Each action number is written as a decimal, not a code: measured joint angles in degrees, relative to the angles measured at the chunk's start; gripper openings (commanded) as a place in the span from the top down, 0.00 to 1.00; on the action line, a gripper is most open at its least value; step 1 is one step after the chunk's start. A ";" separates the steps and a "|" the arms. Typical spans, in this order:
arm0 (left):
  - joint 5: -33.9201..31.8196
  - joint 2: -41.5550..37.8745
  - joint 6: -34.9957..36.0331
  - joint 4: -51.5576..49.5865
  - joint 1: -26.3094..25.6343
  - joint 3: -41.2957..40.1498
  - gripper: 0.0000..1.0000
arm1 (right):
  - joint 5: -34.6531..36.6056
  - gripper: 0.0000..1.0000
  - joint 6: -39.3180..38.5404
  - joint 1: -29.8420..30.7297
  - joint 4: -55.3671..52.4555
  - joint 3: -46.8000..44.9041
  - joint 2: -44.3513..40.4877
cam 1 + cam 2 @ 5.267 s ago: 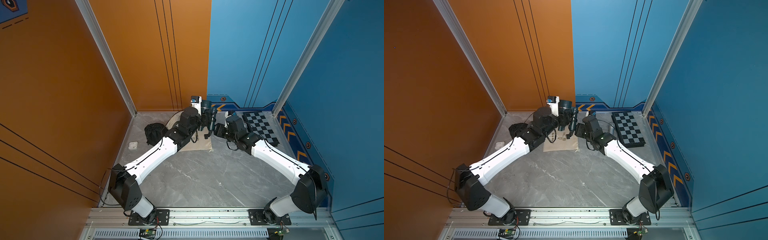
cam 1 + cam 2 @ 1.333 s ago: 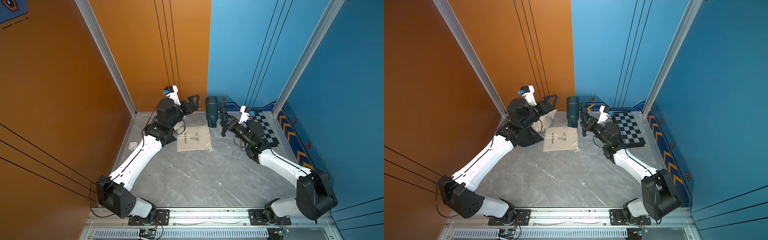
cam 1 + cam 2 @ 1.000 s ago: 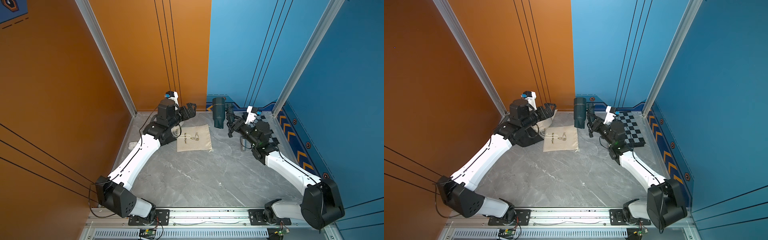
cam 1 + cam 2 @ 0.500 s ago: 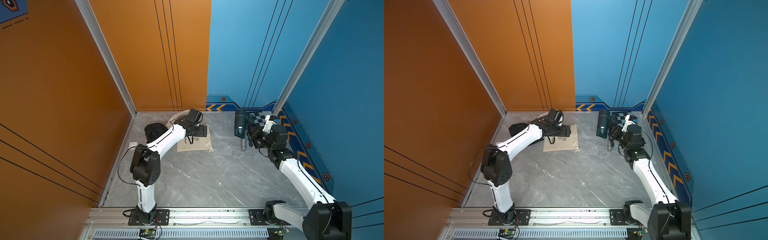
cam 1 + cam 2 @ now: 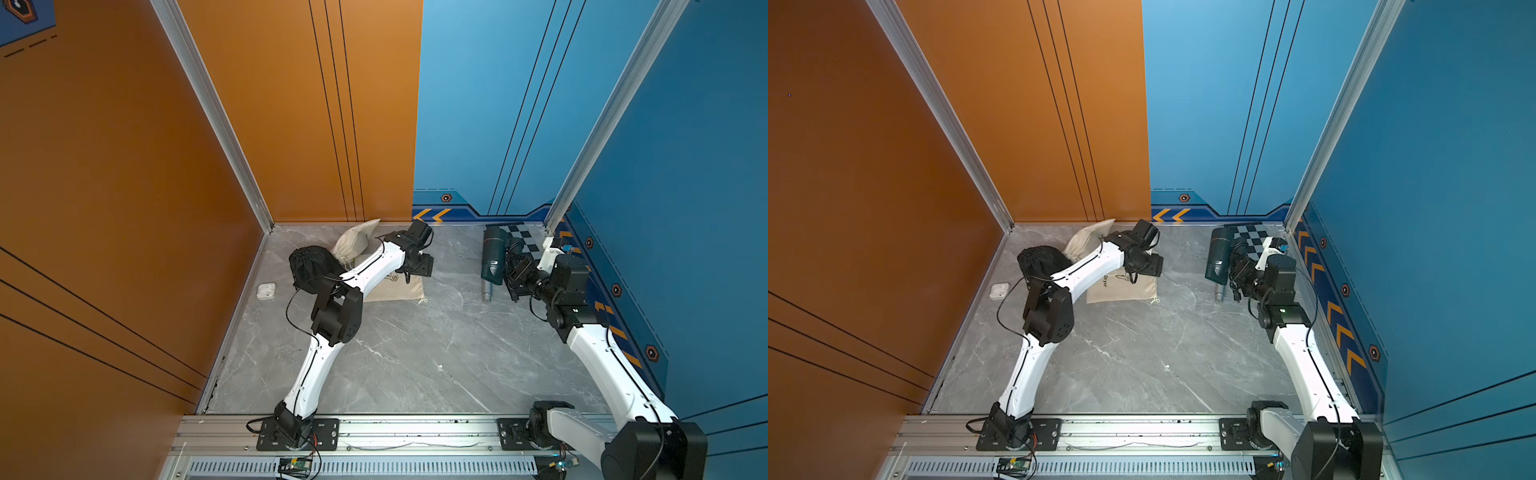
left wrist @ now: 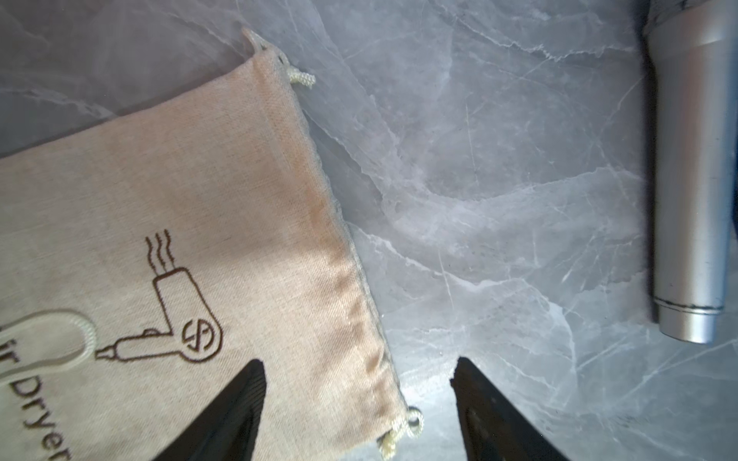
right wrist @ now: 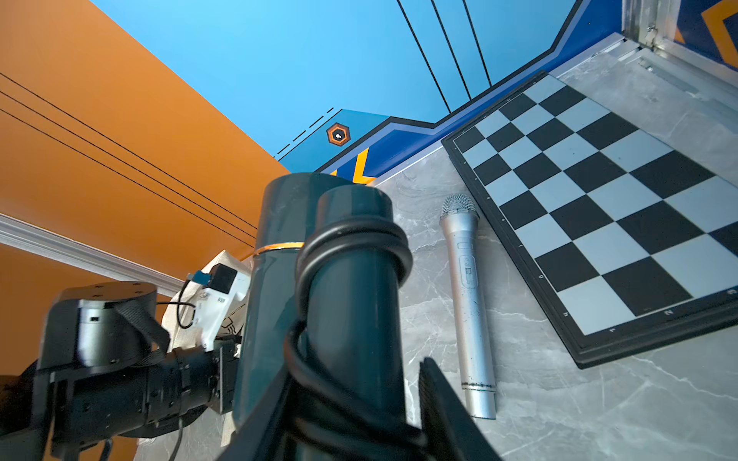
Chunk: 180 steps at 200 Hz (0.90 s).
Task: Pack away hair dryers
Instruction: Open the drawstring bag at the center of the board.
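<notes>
Right fingers (image 7: 447, 415) clenched on the cord-wound handle of the dark teal folded plastic hair dryer (image 7: 347, 311), barrel running on past the fingertips toward the back wall. Apparently lifted off the grey marble desk (image 5: 415, 353). Just beyond those fingers, flat on the desk: slim grey metal microphone (image 7: 467, 299); past it, black-and-white chequered board (image 7: 599, 219).

Well apart from the right fingers, across the desk: flat beige cloth drawstring bag (image 6: 179, 199) printed with a dryer drawing. Left fingers (image 6: 491, 423) spread wide, straddling the bag's mouth hem beside a cord loop, one tip over cloth, one over bare desk; nothing pinched yet. Behind the left fingers, by the orange wall: bulging black cloth drawstring bag (image 5: 311, 266) and stuffed pale cloth bag (image 5: 357, 243), probably two dryers packed already.

Step in hand, by judgement: opening the flat bag for the held dryer. Needed next: closing the left fingers on the upper layer of hem only, lifting to form a mouth, then bringing the dryer across and feeding it in barrel first. Likely snag: catching both layers.

Left arm (image 5: 374, 266) folded high at the elbow, forearm reaching far, wrist tipped down over the bag. Right arm (image 5: 602, 365) stretched along the blue side wall, wrist near level, turned inward.
</notes>
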 measured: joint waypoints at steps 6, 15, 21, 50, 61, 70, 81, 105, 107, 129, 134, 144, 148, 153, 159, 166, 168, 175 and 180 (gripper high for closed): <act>-0.26 1.16 0.00 -0.59 -0.09 1.27 0.27 | -0.17 0.91 -0.09 -0.04 0.04 0.00 -0.07; -0.70 2.62 0.02 -1.22 -0.22 2.71 0.28 | -0.33 0.91 -0.11 -0.04 0.02 0.00 -0.11; -0.96 3.48 0.02 -1.60 -0.26 3.43 0.29 | -0.44 0.91 -0.11 -0.04 0.02 0.00 -0.11; -2.14 6.45 0.02 -2.99 -0.37 5.42 0.36 | -0.87 0.91 -0.07 -0.04 0.07 0.00 -0.11; -2.49 7.32 -0.15 -3.19 -0.39 5.77 0.44 | -1.16 0.91 0.11 -0.04 0.09 0.00 -0.11; -2.67 7.91 0.13 -3.41 -0.44 6.12 0.51 | -1.49 0.91 0.17 -0.04 0.09 0.00 -0.11; -2.67 8.72 -0.39 -3.54 -0.55 6.73 0.61 | -1.92 0.91 0.42 -0.04 0.09 0.00 -0.11; -2.86 9.86 0.07 -3.65 -0.90 7.76 0.83 | -2.19 0.90 0.76 -0.04 0.09 0.00 -0.11; -2.86 9.86 -0.42 -3.61 -0.94 7.82 0.84 | -2.19 0.90 0.79 -0.04 0.09 0.00 -0.11; -2.86 9.86 0.22 -3.76 -1.25 8.13 0.96 | -2.60 0.90 1.57 -0.13 0.09 0.00 -0.11; -2.89 9.86 0.44 -3.82 -1.29 8.13 0.98 | -2.82 0.90 1.86 -0.20 0.09 0.00 -0.11; -2.89 9.84 0.98 -3.82 -1.36 8.13 1.00 | -3.34 0.90 2.34 -0.39 0.09 0.00 -0.11; -2.86 9.81 1.07 -3.85 -1.40 8.13 1.00 | -3.48 0.90 2.58 -0.44 0.09 0.00 -0.09; -2.89 9.75 1.16 -3.85 -1.40 8.13 1.00 | -3.67 0.90 3.04 -0.55 0.09 0.00 -0.09; -2.89 9.62 1.40 -3.91 -1.40 8.13 1.00 | -3.96 0.90 3.54 -0.66 0.09 0.00 -0.09; -2.86 9.31 1.66 -4.00 -1.40 8.11 1.00 | -4.46 0.90 4.22 -0.81 0.09 0.00 -0.07; -2.89 9.16 1.81 -4.02 -1.42 8.11 0.99 | -4.57 0.90 4.42 -0.83 0.09 0.00 -0.07; -2.91 8.59 2.29 -4.09 -1.44 7.89 0.99 | -5.07 0.90 5.14 -1.01 0.09 0.00 0.00; -2.91 8.04 2.64 -4.15 -1.51 7.74 0.98 | -5.42 0.89 5.55 -1.11 0.11 0.00 0.04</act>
